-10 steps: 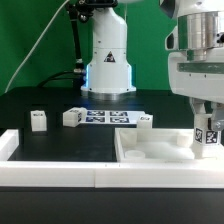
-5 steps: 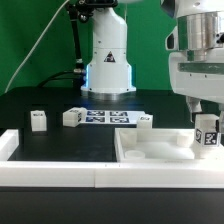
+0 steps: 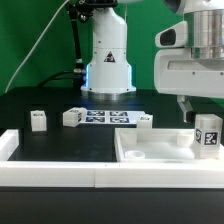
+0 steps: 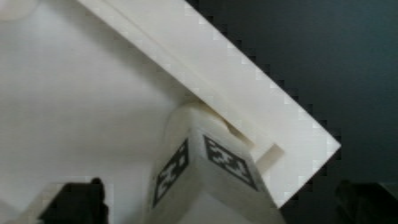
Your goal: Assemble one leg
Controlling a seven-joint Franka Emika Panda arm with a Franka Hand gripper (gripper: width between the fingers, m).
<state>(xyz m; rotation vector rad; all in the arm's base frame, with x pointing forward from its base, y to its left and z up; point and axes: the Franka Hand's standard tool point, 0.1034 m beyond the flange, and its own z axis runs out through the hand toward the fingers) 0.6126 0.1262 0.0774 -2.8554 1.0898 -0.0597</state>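
Observation:
A leg (image 3: 208, 134), a small white block with a black-and-white tag, stands upright in the near right corner of the large white panel (image 3: 150, 152). My gripper (image 3: 200, 108) hangs just above it, open, with its fingers clear of the leg. In the wrist view the leg (image 4: 214, 165) rises between my two dark fingertips (image 4: 80, 203), with a gap on each side, and the panel (image 4: 89, 100) lies below it.
Three more legs lie on the black table: one at the exterior view's left (image 3: 38, 120), one beside the marker board (image 3: 72, 117), one behind the panel (image 3: 145, 121). The marker board (image 3: 108, 117) lies mid-table. A white rail (image 3: 60, 170) runs along the front.
My gripper has let go of the leg and moved slightly sideways. The leg stays standing in the panel's corner.

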